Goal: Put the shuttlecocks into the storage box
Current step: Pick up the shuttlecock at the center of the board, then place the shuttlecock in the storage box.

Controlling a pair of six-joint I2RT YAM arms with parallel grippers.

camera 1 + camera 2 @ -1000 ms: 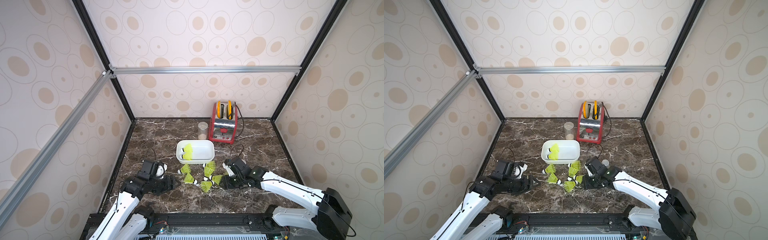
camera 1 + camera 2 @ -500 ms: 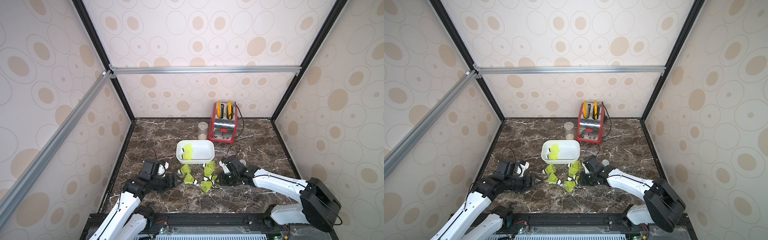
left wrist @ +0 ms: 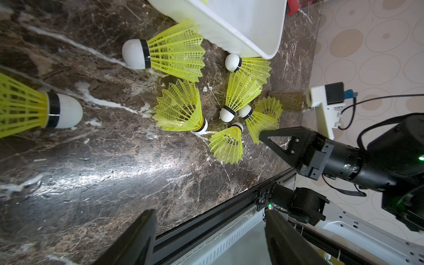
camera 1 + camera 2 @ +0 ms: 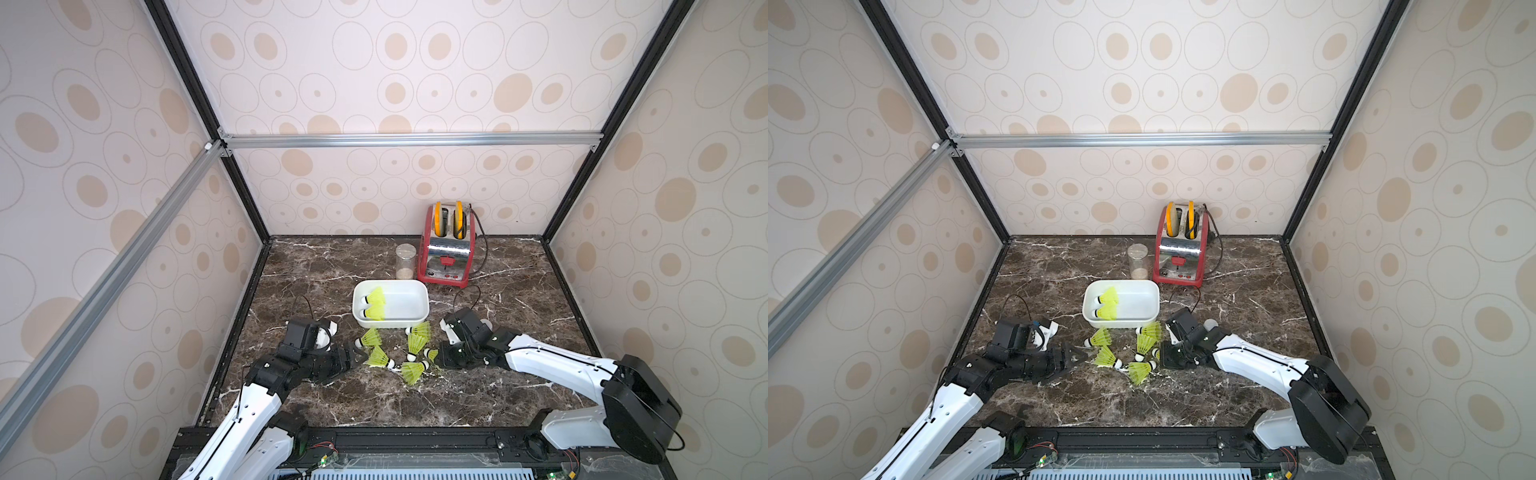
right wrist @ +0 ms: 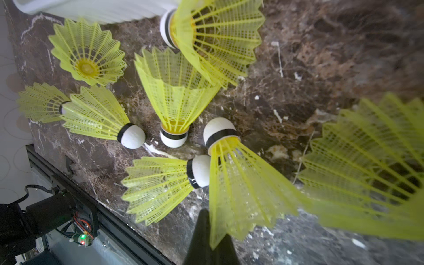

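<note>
Shuttlecocks (image 4: 417, 343): two in storage box (image 4: 395, 323), rest clustered on marble tabletop (image 4: 415, 399) just before it. Right gripper (image 5: 210, 238) closed, pinching skirt rim of one shuttlecock (image 5: 241, 183). Left gripper (image 3: 208, 238) wide, empty. Step: pick-up. Next: lift clear of neighbours, carry over box, release.

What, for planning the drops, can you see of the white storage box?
The storage box is a shallow white rectangular tub, plastic-looking, with rounded corners and a rolled rim. It sits upright on the marble table, before the jar and red toaster. Two shuttlecocks lie inside at the end nearer the left arm; the rest is bare. Loose shuttlecocks lie by its near wall.
</note>
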